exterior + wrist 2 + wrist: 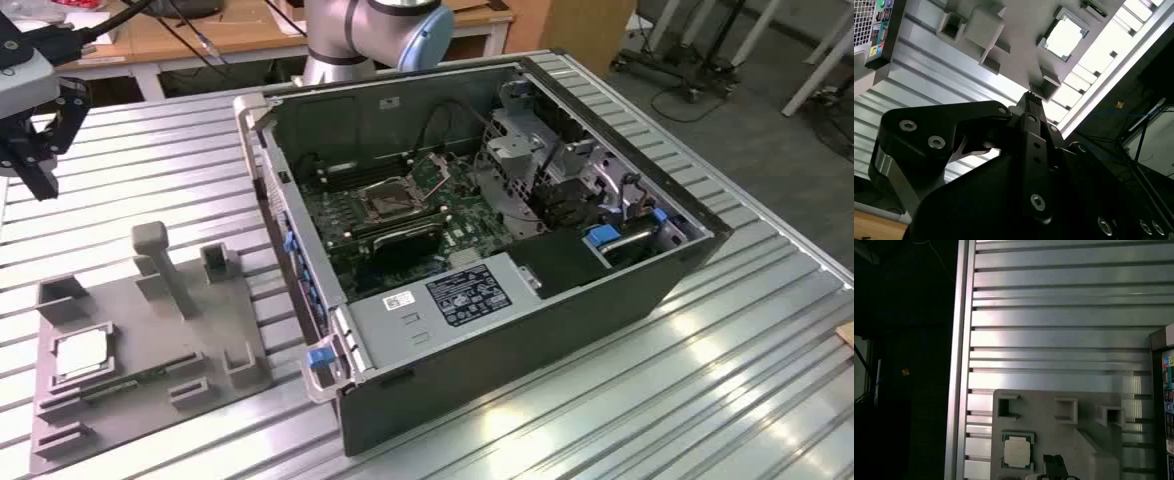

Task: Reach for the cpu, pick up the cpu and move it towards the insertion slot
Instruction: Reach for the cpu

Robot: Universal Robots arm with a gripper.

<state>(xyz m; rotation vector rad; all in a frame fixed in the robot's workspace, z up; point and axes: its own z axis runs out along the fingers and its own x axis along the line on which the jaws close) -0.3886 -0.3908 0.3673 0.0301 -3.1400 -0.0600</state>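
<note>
The cpu [80, 352], a pale square chip, lies in a pocket of the grey holder block [160, 330] at the exterior view's left; both wrist views show the cpu [1064, 37] [1017, 451] too. My gripper [40, 185] hangs high over the table beyond the block, well apart from the chip, shut with nothing in it. Its dark tip appears in both wrist views [1032, 97] [1054, 464]. The insertion slot [394, 200], a metal-framed socket, sits on the motherboard inside the open computer case [534, 330].
A narrow green memory stick [127, 383] lies in the holder block next to the chip. Upright posts [154, 255] rise from the block. The ribbed metal table [160, 170] ends at an edge close to the block [961, 365]. Cables and drive cages crowd the case's far side.
</note>
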